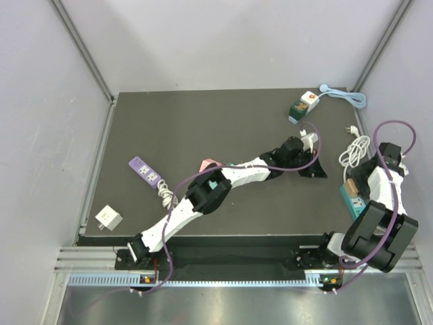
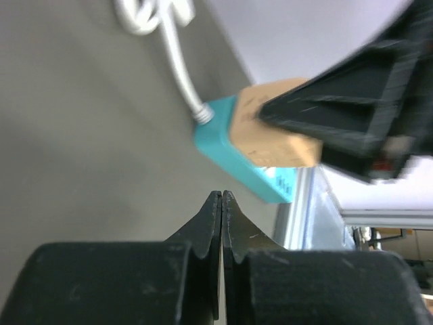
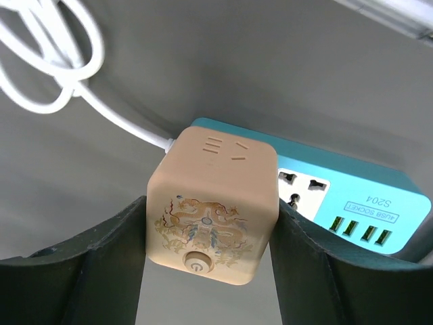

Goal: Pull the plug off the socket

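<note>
1. Grey walls enclose a dark table (image 1: 203, 135) on three sides; both arms reach toward its right half.
2. Teal socket strip (image 3: 352, 196): lies flat at the table's right edge, with a coiled white cable (image 3: 61, 61) running from one end.
3. Tan cube plug (image 3: 213, 169): seated on the strip's top face, beside its free outlet and USB ports.
4. Right gripper (image 3: 213, 217): fingers pressed against two opposite sides of the cube, clamping it.
5. Left gripper (image 2: 222, 196): jaws fully together, holding nothing, just above the table near the strip.
6. Purple power strip (image 1: 145, 171): well apart, on the left half.
</note>
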Robot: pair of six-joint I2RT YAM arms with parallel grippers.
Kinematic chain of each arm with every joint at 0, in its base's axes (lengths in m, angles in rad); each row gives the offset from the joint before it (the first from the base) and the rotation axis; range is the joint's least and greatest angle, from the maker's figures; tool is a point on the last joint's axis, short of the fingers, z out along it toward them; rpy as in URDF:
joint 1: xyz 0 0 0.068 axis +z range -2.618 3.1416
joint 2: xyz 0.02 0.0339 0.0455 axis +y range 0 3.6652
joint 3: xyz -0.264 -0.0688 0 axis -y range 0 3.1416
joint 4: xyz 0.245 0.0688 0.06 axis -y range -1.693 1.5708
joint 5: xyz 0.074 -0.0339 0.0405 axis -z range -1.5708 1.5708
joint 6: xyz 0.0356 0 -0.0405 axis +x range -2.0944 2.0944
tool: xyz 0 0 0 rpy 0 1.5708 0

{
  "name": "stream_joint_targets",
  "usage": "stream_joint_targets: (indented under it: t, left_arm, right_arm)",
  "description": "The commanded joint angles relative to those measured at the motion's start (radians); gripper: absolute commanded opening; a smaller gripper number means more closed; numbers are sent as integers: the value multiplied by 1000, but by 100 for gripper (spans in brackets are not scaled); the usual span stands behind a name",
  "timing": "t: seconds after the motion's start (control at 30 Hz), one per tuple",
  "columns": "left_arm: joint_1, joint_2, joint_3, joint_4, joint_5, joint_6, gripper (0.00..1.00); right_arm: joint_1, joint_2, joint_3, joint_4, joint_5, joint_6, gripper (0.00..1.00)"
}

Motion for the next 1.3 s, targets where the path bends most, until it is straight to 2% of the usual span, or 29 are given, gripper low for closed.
stream_joint_targets:
  t: [0.0,0.2,0.37,0.67,0.87,1.03,1.1,1.2,1.23,1.27]
  left_arm:
    - [-16,3,22,82,13,-31,0]
    - [-14,-71,-84,128,12,9,0]
    - [-8,-100,-164,235,22,-25,0]
    - [33,-124,-310,455,223,41,0]
    - [44,-172,-391,358,277,220,0]
    - [45,-270,-442,153,165,433,0]
    - [53,-302,-451,100,160,450,0]
    - [100,-345,-492,139,194,359,0]
    - [113,-356,-506,169,226,328,0]
    - [125,-365,-529,203,232,300,0]
  right_arm:
    - [-10,-27,17,-25,-150,16,0]
    - [-10,-54,37,-47,-212,100,0]
    - [-10,-76,10,-27,-146,204,0]
    - [-7,-65,-33,30,-170,250,0]
    - [31,-21,13,52,-157,298,0]
    - [84,5,22,84,-135,382,0]
    - [145,33,42,93,-101,405,0]
    - [223,71,92,85,-90,433,1]
    - [237,77,109,87,-89,436,3]
    - [252,81,117,87,-90,438,19]
